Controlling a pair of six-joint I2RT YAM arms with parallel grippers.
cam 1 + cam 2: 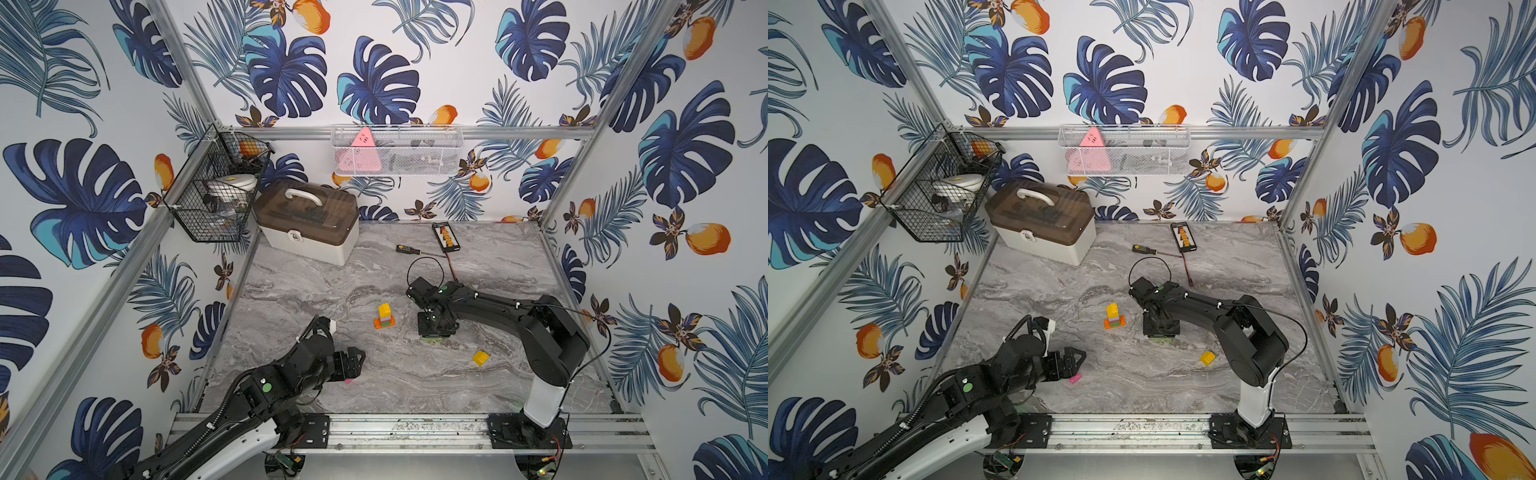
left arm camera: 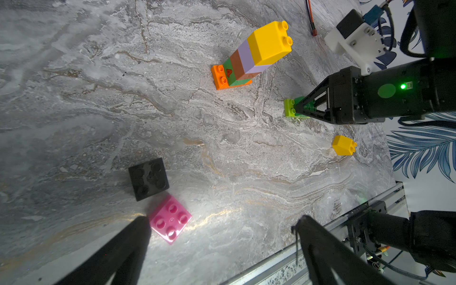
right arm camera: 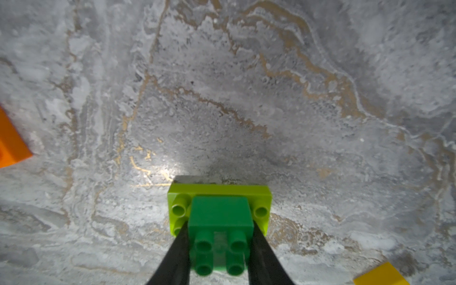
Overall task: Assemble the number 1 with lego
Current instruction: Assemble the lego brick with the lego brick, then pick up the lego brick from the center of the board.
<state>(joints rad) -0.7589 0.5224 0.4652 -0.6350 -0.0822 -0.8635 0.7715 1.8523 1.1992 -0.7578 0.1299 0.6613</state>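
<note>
We grip the green brick (image 3: pixel 219 213) with the right gripper (image 3: pixel 219 230). It sits on the lime brick (image 3: pixel 219 190), whose long axis runs across the jaws, on the table (image 3: pixel 222 98). The tower (image 1: pixel 384 318) stands near, toward the left gripper (image 2: pixel 220 219), which is wide open beside the pink brick (image 2: pixel 170 218).

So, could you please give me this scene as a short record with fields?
tower: orange base, then green, brown, lilac, yellow on top
right gripper: shut on green brick, which sits on lime brick
left gripper: open, one finger beside pink brick
loose: black brick, yellow brick
</note>
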